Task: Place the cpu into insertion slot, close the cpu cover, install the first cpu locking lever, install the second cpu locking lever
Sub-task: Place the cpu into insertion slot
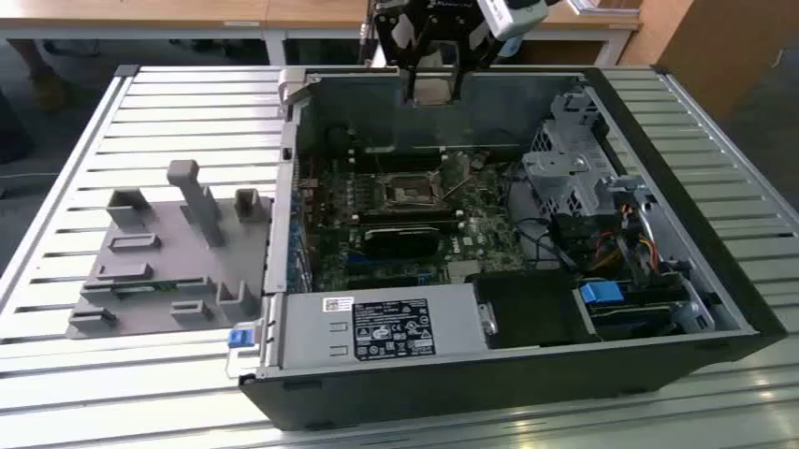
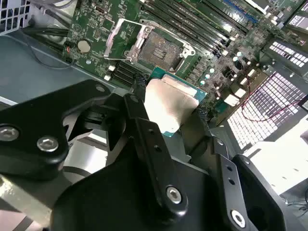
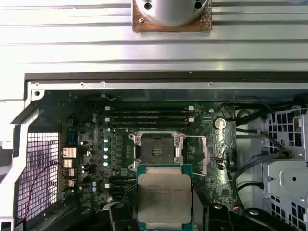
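Cpu [image 3: 163,197] held in end effector [image 1: 431,92]; slatted table [image 1: 187,103], desks [image 1: 138,11] behind.

You have the small square chip with a dull silver-grey face [image 3: 163,195] clamped between the gripper [image 2: 171,98] fingers. Beyond the fingertips, the dark square metal-rimmed socket [image 3: 155,153] lies bare, with the thin silver frame plate [image 2: 114,39] swung open beside it.

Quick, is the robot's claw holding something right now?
The gripper is shut on the cpu, which is not yet in the insertion slot.
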Robot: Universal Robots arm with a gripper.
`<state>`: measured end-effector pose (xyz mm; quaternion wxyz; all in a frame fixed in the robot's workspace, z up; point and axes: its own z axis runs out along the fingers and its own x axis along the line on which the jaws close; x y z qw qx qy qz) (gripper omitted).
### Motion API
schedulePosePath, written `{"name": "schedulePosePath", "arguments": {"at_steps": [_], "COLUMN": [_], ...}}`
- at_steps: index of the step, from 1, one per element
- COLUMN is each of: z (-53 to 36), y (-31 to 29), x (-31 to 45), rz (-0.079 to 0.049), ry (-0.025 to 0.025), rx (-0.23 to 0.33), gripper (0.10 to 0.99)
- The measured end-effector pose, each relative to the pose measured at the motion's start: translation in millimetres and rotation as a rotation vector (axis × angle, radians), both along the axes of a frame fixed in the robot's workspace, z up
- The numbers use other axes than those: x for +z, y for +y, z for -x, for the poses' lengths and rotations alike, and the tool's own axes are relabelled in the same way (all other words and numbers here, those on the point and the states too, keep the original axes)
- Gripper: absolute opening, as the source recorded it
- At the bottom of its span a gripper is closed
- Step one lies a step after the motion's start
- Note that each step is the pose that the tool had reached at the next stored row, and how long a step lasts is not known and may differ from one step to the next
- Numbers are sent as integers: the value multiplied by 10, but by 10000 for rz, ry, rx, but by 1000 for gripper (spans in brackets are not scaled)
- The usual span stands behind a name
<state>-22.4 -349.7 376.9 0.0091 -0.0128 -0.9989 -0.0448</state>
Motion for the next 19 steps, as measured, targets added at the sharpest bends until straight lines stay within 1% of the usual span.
{"name": "schedulePosePath", "arguments": {"at_steps": [19], "z": [1], "y": [0], "x": [0], "rz": [0], "ry": [0], "rx": [-261], "gripper": [541]}}
